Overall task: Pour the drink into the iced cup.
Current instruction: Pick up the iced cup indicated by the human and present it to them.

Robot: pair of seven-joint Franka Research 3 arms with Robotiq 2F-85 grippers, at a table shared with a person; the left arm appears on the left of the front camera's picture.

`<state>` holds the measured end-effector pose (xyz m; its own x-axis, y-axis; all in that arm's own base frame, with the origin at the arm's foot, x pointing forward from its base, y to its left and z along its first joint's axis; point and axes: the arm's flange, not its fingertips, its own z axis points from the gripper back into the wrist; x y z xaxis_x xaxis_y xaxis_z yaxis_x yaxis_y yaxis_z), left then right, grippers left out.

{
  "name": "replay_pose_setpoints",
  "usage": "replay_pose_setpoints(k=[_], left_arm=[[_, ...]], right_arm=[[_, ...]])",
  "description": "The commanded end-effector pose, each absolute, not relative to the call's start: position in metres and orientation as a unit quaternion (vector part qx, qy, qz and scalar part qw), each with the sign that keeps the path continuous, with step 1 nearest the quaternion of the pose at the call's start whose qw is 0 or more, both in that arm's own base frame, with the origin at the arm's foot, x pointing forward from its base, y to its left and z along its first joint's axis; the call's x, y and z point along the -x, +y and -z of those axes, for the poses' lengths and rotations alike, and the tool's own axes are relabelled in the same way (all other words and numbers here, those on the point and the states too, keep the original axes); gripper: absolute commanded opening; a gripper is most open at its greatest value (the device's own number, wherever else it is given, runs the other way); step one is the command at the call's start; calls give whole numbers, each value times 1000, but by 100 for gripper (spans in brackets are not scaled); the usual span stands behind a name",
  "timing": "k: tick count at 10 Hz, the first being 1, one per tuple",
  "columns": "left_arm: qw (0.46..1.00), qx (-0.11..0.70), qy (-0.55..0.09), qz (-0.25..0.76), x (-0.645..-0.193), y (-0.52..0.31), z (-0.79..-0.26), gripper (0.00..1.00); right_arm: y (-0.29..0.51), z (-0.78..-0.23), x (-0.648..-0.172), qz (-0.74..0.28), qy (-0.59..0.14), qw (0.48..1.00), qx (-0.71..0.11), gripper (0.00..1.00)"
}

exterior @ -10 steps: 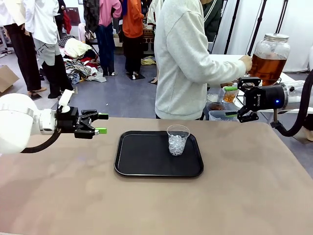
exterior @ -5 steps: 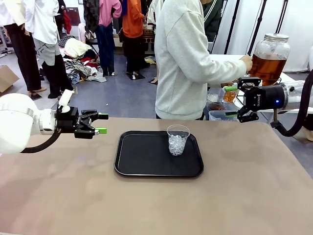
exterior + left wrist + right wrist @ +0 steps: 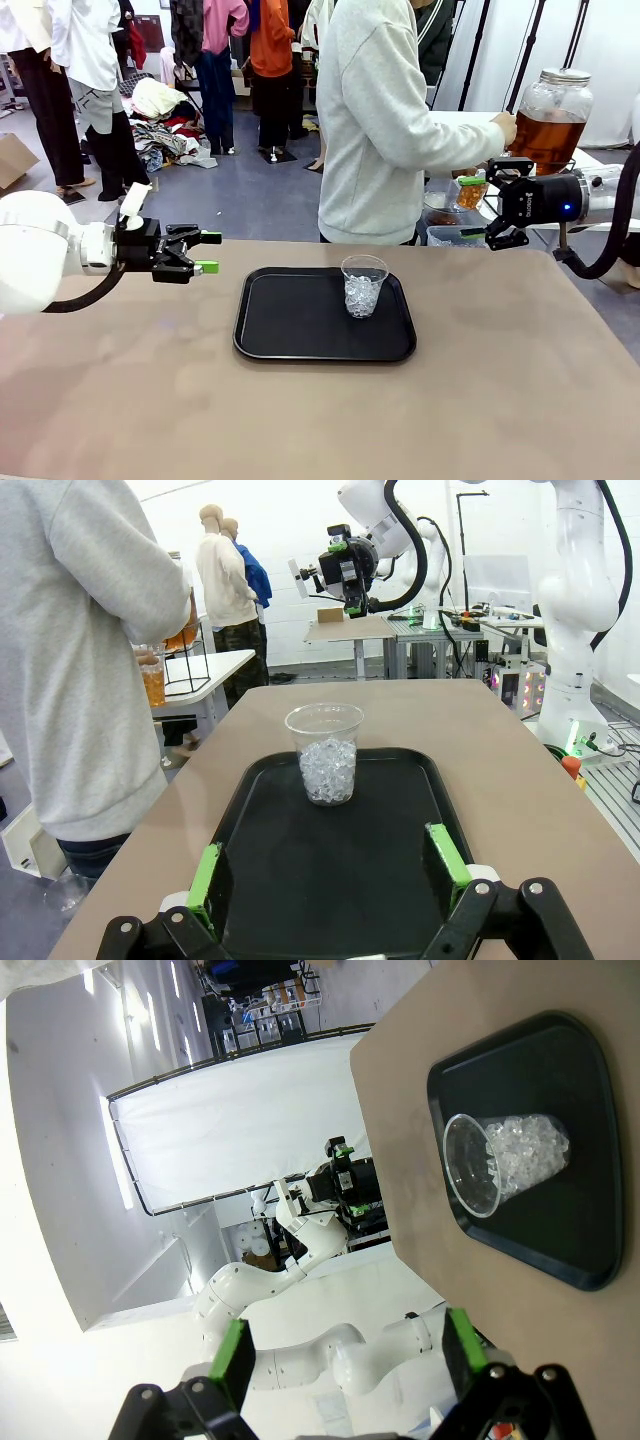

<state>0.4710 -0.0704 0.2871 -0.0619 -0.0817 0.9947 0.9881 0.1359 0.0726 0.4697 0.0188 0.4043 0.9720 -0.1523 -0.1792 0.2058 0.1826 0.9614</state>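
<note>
The iced cup, clear plastic with ice in its lower half, stands upright on a black tray at mid-table. The drink, amber in a large glass jar with a metal lid, stands on a side table at the far right, with the person's hand against it. My left gripper hovers open at the table's left, pointing at the tray. In its wrist view the cup lies straight ahead of the open fingers. My right gripper is open high above the table's right end, below the jar.
A person in a grey sweatshirt stands at the far edge, turned toward the jar. A small clear cup of amber liquid sits near my right gripper. Bins stand behind the far right edge. Bare tabletop spreads in front of the tray.
</note>
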Motion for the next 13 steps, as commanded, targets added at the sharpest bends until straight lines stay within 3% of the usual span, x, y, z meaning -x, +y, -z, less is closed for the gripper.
replay_pose_setpoints(k=[1, 13], left_arm=[[534, 426, -535, 497, -472, -72, -289, 100], [534, 426, -535, 497, -472, -72, -289, 100]], right_arm=[[19, -405, -469, 118, 19, 769, -629, 100], [19, -405, -469, 118, 19, 769, -629, 100]])
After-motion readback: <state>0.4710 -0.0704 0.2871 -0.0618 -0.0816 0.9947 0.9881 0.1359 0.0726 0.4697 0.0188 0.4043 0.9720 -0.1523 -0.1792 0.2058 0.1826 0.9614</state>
